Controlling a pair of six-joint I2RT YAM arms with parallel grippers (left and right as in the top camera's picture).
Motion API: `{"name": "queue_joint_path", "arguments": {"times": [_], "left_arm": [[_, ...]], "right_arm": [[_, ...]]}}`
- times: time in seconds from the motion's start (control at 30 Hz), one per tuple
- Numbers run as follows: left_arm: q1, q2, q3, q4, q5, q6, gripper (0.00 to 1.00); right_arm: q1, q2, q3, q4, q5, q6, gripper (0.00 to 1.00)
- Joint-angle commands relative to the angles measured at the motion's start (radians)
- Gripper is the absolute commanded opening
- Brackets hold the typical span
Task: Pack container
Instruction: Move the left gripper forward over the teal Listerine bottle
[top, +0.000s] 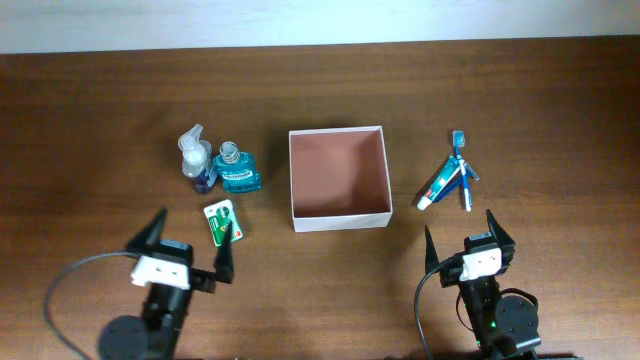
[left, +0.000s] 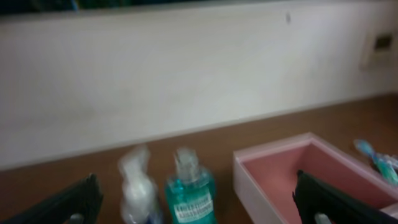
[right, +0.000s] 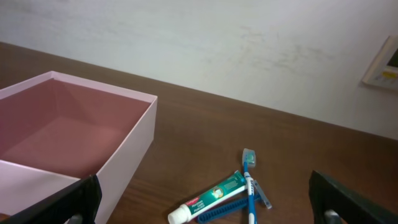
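Wooden table (top: 100, 110) holds container (top: 338, 219), spray bottle (top: 195, 160), teal bottle (top: 238, 173), green packet (top: 221, 222), toothpaste (top: 438, 188), toothbrush (top: 461, 150).

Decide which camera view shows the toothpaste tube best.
The right wrist view: the toothpaste tube lies close, its white cap and green label plain. Overhead shows the tube whole but small, beside the toothbrush. The left wrist view shows no tube clearly.

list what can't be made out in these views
- overhead: print on the small green-and-white flat packet is too small to read
- left wrist: label of the teal plastic bottle is blurred, base cut by the bottom edge
- right wrist: white square cardboard box runs off the left edge
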Motion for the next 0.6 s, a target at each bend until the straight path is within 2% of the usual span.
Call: {"name": "queue_joint_path", "arguments": {"times": [0.0,0.13,0.17,0.2,0.37,0.57], "left_arm": [[0.006,0.217,0.285,-0.095,-0.042,0.046,0.99],[0.006,0.474,0.514,-0.214,-0.039,0.059,0.99],[0.006,0.615,0.595,-0.251,-0.035,0.06,0.99],[0.006,0.657,0.613,-0.256,-0.023,0.06,0.99],[0.005,0.818,0.631,-0.259,0.012,0.061,0.99],[0.006,0.869,0.631,-0.263,-0.005,0.061,0.99]], "right_arm": [[-0.006,-0.008,-0.005,-0.008,0.005,0.004,0.99],[-0.006,-0.008,-0.005,-0.008,0.006,0.004,0.99],[-0.006,-0.008,-0.005,-0.008,0.006,0.004,0.98],[-0.006,-0.008,-0.005,-0.008,0.006,0.004,0.99],[-0.006,-0.008,-0.005,-0.008,0.006,0.004,0.98],[-0.007,-0.008,-0.005,-0.008,0.005,0.004,0.99]]}}
